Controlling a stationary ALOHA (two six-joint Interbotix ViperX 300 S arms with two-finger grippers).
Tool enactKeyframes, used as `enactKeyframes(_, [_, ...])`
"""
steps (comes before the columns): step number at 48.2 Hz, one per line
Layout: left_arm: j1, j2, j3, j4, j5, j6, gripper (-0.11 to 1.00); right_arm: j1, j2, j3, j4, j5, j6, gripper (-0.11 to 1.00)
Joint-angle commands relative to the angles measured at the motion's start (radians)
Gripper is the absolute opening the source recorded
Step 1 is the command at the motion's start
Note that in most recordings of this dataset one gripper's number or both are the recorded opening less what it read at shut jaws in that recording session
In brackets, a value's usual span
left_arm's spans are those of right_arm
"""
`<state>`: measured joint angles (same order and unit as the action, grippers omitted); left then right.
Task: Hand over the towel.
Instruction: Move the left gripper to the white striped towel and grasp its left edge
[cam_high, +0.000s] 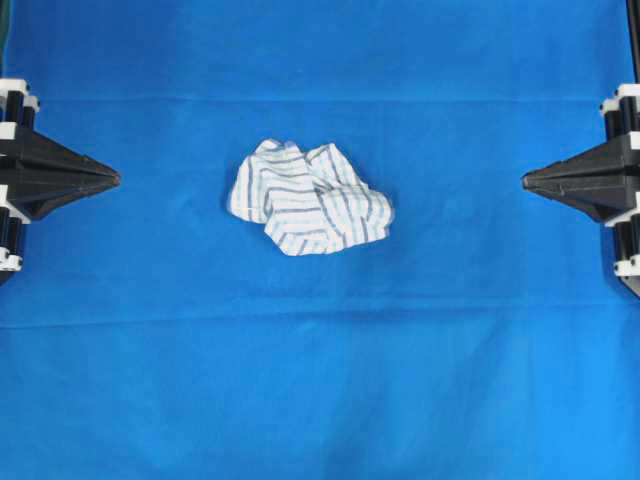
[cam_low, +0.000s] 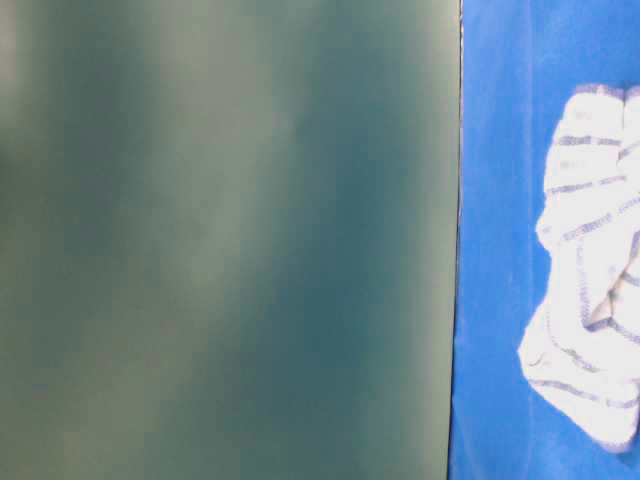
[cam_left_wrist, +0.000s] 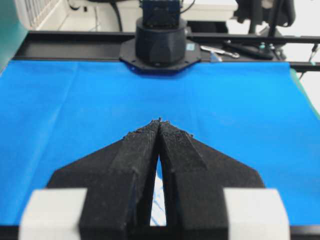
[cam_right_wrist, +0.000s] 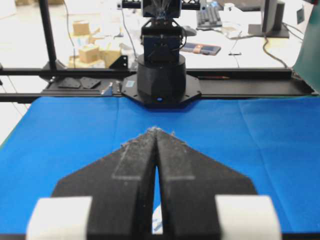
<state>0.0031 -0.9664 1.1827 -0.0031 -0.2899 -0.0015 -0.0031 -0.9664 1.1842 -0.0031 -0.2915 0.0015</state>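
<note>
Black fingers (cam_left_wrist: 140, 165) of the left claw (cam_left_wrist: 159, 121) fill the bottom of its wrist view, pressed together to a point with nothing between them; the right claw (cam_right_wrist: 156, 130) looks the same in its own wrist view, its tips meeting and empty; each wrist view faces across the blue cloth (cam_high: 320, 400) toward the opposite arm's round black base (cam_left_wrist: 160, 42), and a sliver of white shows through the slit between the fingers; seen from overhead, the left claw (cam_high: 112, 180) points inward from the left edge and the right claw (cam_high: 528, 180) from the right edge, level with each other and well apart; between them, roughly at the middle of the cloth-covered table, lies the towel (cam_high: 308, 197), crumpled into a loose heap of white folds with thin blue-grey stripes, touched by neither claw; the table-level view catches the towel (cam_low: 590, 270) at its right edge, beside a blurred grey-green surface (cam_low: 230, 240)
</note>
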Motion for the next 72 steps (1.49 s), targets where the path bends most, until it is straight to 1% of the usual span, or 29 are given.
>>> enactKeyframes(1, [0.002,0.002,-0.035,-0.02,-0.02,0.002,0.0,-0.003,0.008,-0.035,0.005,-0.006,0.002,0.0])
enactKeyframes(6, [0.023,0.015,-0.038,-0.021,-0.038,0.014,0.0,-0.003,0.008,-0.04,0.005,-0.002,0.002,0.0])
enactKeyframes(11, [0.066,0.058,-0.041,-0.026,-0.081,-0.002,0.0,-0.003,0.009,-0.046,0.005,0.002,0.002,0.0])
enactKeyframes(18, [0.106,0.17,-0.064,-0.026,-0.112,-0.008,0.0,-0.005,0.012,-0.046,0.005,0.014,0.002,0.0])
enactKeyframes(25, [0.12,0.314,-0.107,-0.028,-0.123,-0.023,0.01,-0.009,0.018,-0.048,0.005,0.021,0.002,0.0])
enactKeyframes(27, [0.12,0.357,-0.123,-0.026,-0.123,-0.031,0.03,-0.011,0.021,-0.046,0.005,0.025,0.002,0.0])
enactKeyframes(29, [0.121,0.4,-0.141,-0.028,-0.12,-0.038,0.1,-0.011,0.023,-0.046,0.005,0.026,0.002,0.0])
enactKeyframes(32, [0.12,0.477,-0.178,-0.026,-0.112,-0.052,0.25,-0.012,0.026,-0.048,0.005,0.029,0.002,0.0])
enactKeyframes(33, [0.121,0.497,-0.189,-0.028,-0.107,-0.058,0.34,-0.012,0.029,-0.048,0.005,0.031,0.002,0.0])
enactKeyframes(37, [0.121,0.58,-0.235,-0.028,-0.081,-0.072,0.59,-0.012,0.032,-0.048,0.005,0.034,0.002,0.0])
enactKeyframes(40, [0.12,0.64,-0.267,-0.028,-0.055,-0.075,0.76,-0.012,0.037,-0.046,0.005,0.037,0.002,0.0])
enactKeyframes(42, [0.121,0.681,-0.287,-0.026,-0.04,-0.077,0.85,-0.012,0.038,-0.046,0.005,0.038,0.002,0.0])
enactKeyframes(45, [0.121,0.749,-0.316,-0.028,-0.017,-0.078,0.93,-0.012,0.04,-0.046,0.005,0.043,0.002,0.0])
enactKeyframes(53, [0.12,0.907,-0.391,-0.028,0.061,-0.081,0.94,-0.012,0.052,-0.043,0.005,0.046,0.002,0.0])
enactKeyframes(58, [0.121,0.974,-0.417,-0.026,0.072,-0.081,0.94,-0.012,0.061,-0.04,0.005,0.046,0.002,0.0])
enactKeyframes(67, [0.121,1.078,-0.434,-0.028,0.075,-0.081,0.94,-0.012,0.084,-0.038,0.005,0.046,0.002,0.0])
enactKeyframes(72, [0.121,1.104,-0.434,-0.028,0.078,-0.081,0.94,-0.012,0.087,-0.037,0.005,0.046,0.002,0.0])
